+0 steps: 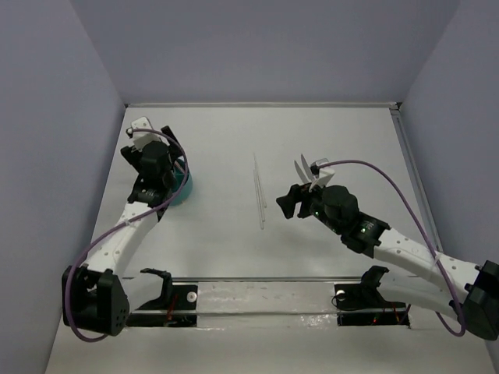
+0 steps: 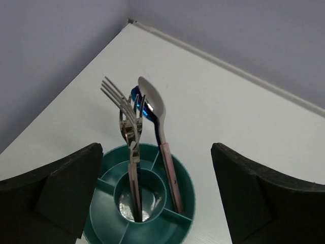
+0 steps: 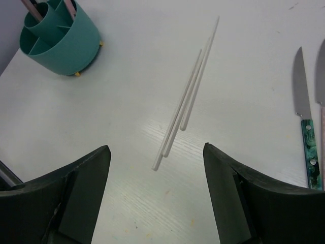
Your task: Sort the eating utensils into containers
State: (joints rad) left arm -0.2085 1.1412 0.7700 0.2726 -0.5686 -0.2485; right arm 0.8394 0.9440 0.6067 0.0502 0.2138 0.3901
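Note:
The round teal cup [image 2: 177,190] with inner dividers stands at the left of the table [image 1: 184,187]. A silver fork [image 2: 124,114] stands in its centre compartment. A silver spoon [image 2: 152,101] with a pink handle stands in an outer compartment, with a blue spoon [image 2: 135,95] behind it. My left gripper [image 2: 157,198] is open and empty just above the cup, one finger on either side. Three white chopsticks [image 3: 188,91] lie mid-table [image 1: 259,191]. A green-handled knife [image 3: 304,122] lies to their right. My right gripper [image 3: 155,193] is open and empty, just short of the chopsticks' near ends.
Another slim pale piece [image 3: 322,101] lies beside the knife at the right wrist view's edge. In the top view the knife blades [image 1: 302,167] show just beyond my right wrist. Grey walls close in the table on three sides.

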